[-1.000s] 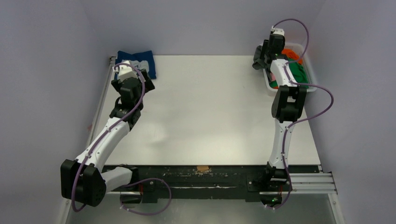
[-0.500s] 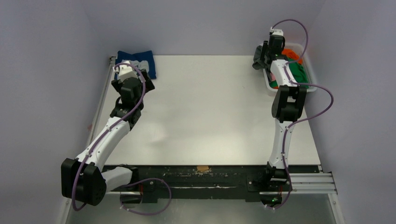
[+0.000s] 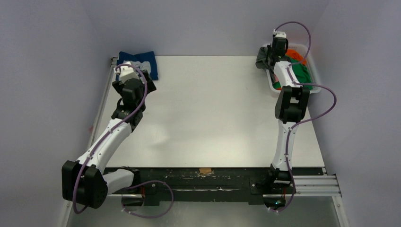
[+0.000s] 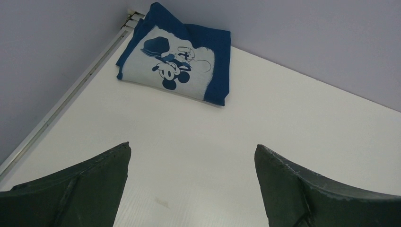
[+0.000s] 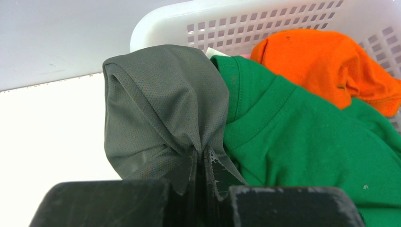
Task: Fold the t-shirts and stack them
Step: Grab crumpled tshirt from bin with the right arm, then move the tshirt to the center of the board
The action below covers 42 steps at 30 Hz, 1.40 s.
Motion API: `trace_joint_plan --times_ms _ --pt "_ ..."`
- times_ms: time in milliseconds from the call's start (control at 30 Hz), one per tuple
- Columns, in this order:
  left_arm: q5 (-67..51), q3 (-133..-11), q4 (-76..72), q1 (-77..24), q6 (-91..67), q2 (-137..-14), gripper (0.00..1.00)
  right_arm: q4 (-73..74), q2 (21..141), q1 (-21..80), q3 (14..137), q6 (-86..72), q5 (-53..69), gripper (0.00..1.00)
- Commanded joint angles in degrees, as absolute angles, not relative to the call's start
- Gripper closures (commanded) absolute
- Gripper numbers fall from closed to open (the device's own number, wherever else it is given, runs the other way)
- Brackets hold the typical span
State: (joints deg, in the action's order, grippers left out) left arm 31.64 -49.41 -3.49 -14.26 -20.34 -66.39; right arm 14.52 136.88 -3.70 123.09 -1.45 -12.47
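T-shirts lie at two far corners of the desk (image 4: pixel 265 123). At the 11 o'clock corner we see a folded navy t-shirt (image 4: pixel 177 64) lying flat, its white cartoon print facing up, close to the left rail and the back wall. At about 1 o'clock stands a white mesh basket (image 5: pixel 246 23) holding a green t-shirt (image 5: pixel 293 137) and an orange t-shirt (image 5: pixel 326 61), the orange one toward the basket's far wall.

The right fingers (image 5: pixel 217 176) are pressed together on a pinch of the dark grey t-shirt (image 5: pixel 161 104) — its cloth rises from the grip in a bunched peak at the basket's left rim, touching the green one at its 9 o'clock side.

The left fingers (image 4: pixel 71 189) are spread wide with nothing between them, held over bare desk at 6 o'clock from the navy t-shirt — near it, but apart.

From above, we find the left arm reaching up the desk's left side and the right arm stretched along the right edge to the basket.
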Motion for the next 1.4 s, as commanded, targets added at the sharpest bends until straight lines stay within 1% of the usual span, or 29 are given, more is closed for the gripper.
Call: trace_joint_plan --times_ms 0,133,333,500,800,900,967,1100,1200,1367 --pt "32.61 -50.73 -5.45 -14.05 -20.2 -64.44 0.0 10.86 132.3 -3.6 122.77 -2.46 -12.14 1.0" --pt "32.5 -50.45 -5.62 -14.06 -20.68 -63.98 0.0 7.79 124.74 -3.6 118.61 -6.56 -10.7 1.0" --pt "31.95 -50.13 -5.98 -14.06 -21.31 -63.49 0.0 -1.48 111.7 -3.6 110.35 -14.69 -2.97 1.0" --pt "31.84 -49.24 -6.18 -14.06 -21.44 -62.11 0.0 -7.24 106.67 -3.59 110.82 -19.42 3.6 1.0" --pt "31.63 -47.87 -5.37 -14.06 -21.45 -59.42 0.0 -12.76 106.09 -3.54 123.26 -26.31 11.93 1.0" --pt "31.3 -47.26 -5.11 -14.02 -21.58 -58.2 0.0 -13.59 107.61 -3.43 128.25 -31.0 18.11 1.0" --pt "30.68 -47.17 -4.95 -14.06 -21.69 -57.61 0.0 -14.01 109.44 -3.11 132.51 -34.86 24.5 1.0" --pt "28.88 -46.92 -3.88 -14.02 -23.14 -56.46 0.0 -14.89 113.01 -0.96 140.06 -41.78 31.78 1.0" --pt "27.92 -46.32 -2.61 -14.06 -24.24 -55.44 0.0 -15.95 112.89 3.22 140.1 -41.49 35.96 1.0" --pt "28.44 -44.43 -0.09 -14.05 -27.08 -51.95 0.0 -10.85 108.28 11.69 133.72 -29.99 42.03 1.0"
